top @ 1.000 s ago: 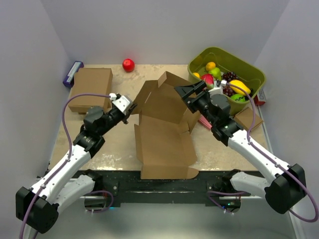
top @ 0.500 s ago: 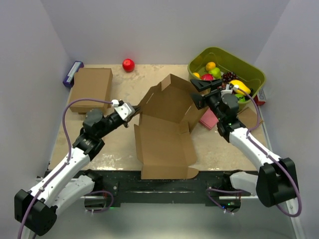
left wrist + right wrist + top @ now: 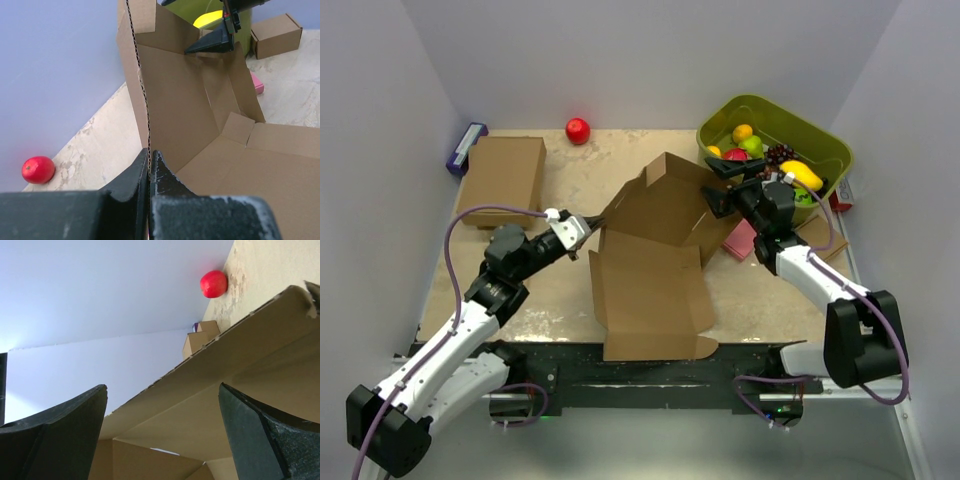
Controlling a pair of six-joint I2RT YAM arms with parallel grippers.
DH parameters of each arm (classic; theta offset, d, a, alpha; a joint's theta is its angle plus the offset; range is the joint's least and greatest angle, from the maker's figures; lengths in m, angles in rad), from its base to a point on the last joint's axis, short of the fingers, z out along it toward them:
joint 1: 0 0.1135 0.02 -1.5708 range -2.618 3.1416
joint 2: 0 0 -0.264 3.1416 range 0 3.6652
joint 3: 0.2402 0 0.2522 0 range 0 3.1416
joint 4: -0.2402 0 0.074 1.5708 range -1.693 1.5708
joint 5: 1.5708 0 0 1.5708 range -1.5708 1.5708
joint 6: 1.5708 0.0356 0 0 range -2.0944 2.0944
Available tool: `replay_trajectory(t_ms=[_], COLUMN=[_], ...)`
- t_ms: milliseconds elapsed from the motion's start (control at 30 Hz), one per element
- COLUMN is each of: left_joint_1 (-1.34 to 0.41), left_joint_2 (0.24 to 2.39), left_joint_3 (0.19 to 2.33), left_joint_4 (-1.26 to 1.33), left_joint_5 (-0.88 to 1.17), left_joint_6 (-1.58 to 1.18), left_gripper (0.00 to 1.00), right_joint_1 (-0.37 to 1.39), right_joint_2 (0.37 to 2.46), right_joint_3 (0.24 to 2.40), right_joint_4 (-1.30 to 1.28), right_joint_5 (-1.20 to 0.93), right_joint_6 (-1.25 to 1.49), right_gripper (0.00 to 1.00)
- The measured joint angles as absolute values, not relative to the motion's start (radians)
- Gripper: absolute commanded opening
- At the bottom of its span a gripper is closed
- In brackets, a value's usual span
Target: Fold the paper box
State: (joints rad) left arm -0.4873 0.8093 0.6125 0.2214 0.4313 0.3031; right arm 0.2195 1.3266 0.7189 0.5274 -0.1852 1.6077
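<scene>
The paper box [image 3: 650, 270] lies partly folded at the table's middle, its near panel flat and its far panel [image 3: 190, 100] raised with side flaps. My left gripper [image 3: 580, 229] is shut on the corrugated edge of the box's left wall, which runs up between its fingers [image 3: 149, 161]. My right gripper [image 3: 725, 178] is open at the raised panel's far right corner, next to the bin. In the right wrist view the box's edge [image 3: 240, 365] crosses between its spread fingers [image 3: 161, 386], and I cannot tell if they touch it.
A closed brown box [image 3: 503, 178] and a purple item [image 3: 466, 148] lie far left. A red ball [image 3: 578, 130] sits at the back. A green bin [image 3: 820, 140] of fruit stands far right, with a small cardboard cube [image 3: 818, 238] and a pink object [image 3: 740, 240] near it.
My right gripper has moved right and back from over the raised panel toward the bin. The raised panel now stands more upright. My left gripper has shifted slightly right and nearer along the box's left wall.
</scene>
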Motion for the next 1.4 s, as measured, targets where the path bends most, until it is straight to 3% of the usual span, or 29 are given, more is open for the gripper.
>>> replay_trajectory(t_ms=[133,500,767,1267,1367,1400], left_joint_1=[-0.491,-0.499,-0.500,-0.500,-0.500,-0.500], left_joint_2=[0.809,0.807,0.805,0.806,0.807,0.807], left_joint_3=[0.609,0.609,0.609,0.607,0.607,0.607], left_joint_4=[0.221,0.222,0.221,0.223,0.223,0.223], left_joint_5=[0.432,0.432,0.431,0.425,0.429,0.431], left_joint_6=[0.308,0.307,0.307,0.299,0.299,0.299], left_gripper=[0.00,0.00,0.00,0.00,0.00,0.00], right_joint_1=[0.216,0.215,0.215,0.217,0.217,0.217], right_joint_2=[1.343,1.346,1.299,1.213,1.250,1.264], right_joint_3=[0.752,0.775,0.737,0.572,0.568,0.568], right_joint_4=[0.522,0.448,0.447,0.544,0.585,0.601], right_joint_5=[-0.183,-0.175,-0.176,-0.179,-0.179,-0.179], right_joint_6=[1.608,1.550,1.533,1.549,1.557,1.561], right_gripper=[0.93,0.70,0.59,0.48,0.36,0.27])
